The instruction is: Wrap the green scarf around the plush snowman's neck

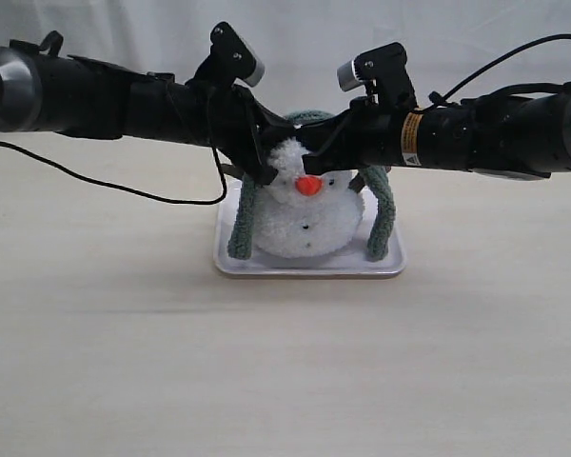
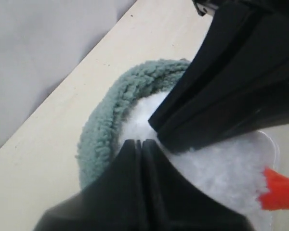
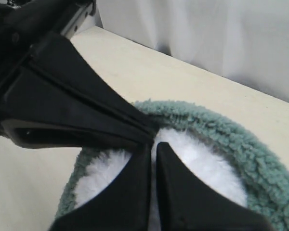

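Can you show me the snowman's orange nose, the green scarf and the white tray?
orange nose (image 1: 307, 186): exterior view, on the middle of the nose.
green scarf (image 1: 242, 225): exterior view, on the end hanging at the picture's left.
white tray (image 1: 309, 271): exterior view, on its front rim.

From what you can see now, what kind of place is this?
Probably a robot lab bench: bare pale table, white curtain behind, two arms over a plush snowman on a tray.
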Tool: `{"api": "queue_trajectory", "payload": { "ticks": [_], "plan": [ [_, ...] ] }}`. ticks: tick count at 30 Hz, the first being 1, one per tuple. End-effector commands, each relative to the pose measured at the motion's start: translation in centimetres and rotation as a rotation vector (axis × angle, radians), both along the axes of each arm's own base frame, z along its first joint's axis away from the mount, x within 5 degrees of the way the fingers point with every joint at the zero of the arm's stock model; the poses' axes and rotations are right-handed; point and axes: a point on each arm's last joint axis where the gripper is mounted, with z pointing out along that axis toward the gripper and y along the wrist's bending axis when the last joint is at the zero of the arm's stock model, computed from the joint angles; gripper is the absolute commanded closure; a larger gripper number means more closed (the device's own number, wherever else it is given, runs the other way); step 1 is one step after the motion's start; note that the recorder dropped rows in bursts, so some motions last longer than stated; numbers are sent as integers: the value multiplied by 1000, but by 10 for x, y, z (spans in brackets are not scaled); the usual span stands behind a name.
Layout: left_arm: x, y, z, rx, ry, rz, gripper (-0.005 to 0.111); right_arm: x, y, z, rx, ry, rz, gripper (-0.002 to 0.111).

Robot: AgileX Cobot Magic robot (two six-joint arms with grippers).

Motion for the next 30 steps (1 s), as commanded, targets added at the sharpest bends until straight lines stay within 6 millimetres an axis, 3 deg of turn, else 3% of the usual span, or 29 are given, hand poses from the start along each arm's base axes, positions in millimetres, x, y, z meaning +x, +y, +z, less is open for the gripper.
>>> {"api": "queue_trajectory", "payload": {
  "ticks": [1, 6, 11, 23, 30],
  "plan": [
    [7, 0, -8, 9, -9, 74, 107, -1, -1, -7, -44, 13, 7, 104],
    [15, 1, -3, 6, -25, 133, 107, -1, -1, -7, -44, 13, 7, 104],
    [9, -4, -3, -44, 40, 86, 107, -1, -1, -7, -44, 13, 7, 104],
    [1, 0, -16, 57, 184, 71, 107, -2, -1, 1, -38, -6, 9, 104],
    [1, 0, -16, 58, 196, 72, 107, -12, -4, 30, -53, -34, 19, 81]
  ]
}}
